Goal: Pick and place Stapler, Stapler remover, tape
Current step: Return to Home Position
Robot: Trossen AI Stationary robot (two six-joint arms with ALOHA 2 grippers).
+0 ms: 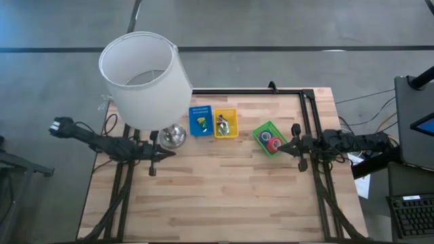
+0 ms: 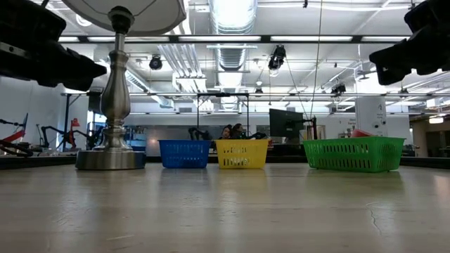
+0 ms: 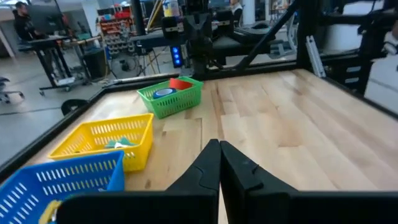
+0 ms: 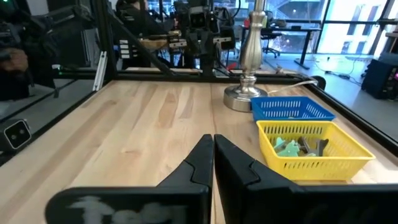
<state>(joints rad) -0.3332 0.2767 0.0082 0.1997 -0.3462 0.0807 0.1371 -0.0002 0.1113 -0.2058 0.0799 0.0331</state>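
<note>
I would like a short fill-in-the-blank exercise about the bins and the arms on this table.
The tape rolls lie in the ___ bin.
Between the blue bin and the green bin stands the ___ bin.
The lamp stands beside the ___ bin.
The left end effector and the right end effector are both ___.
Missing words: green; yellow; blue; shut.

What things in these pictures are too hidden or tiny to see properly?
- Low view: whatever lies in the blue bin, yellow bin and green bin; their walls hide most of it.
- High view: the pieces in the yellow bin are too small to name; the lampshade covers the table under it.
- Left wrist view: the blue bin is cut off by the edge.
</note>
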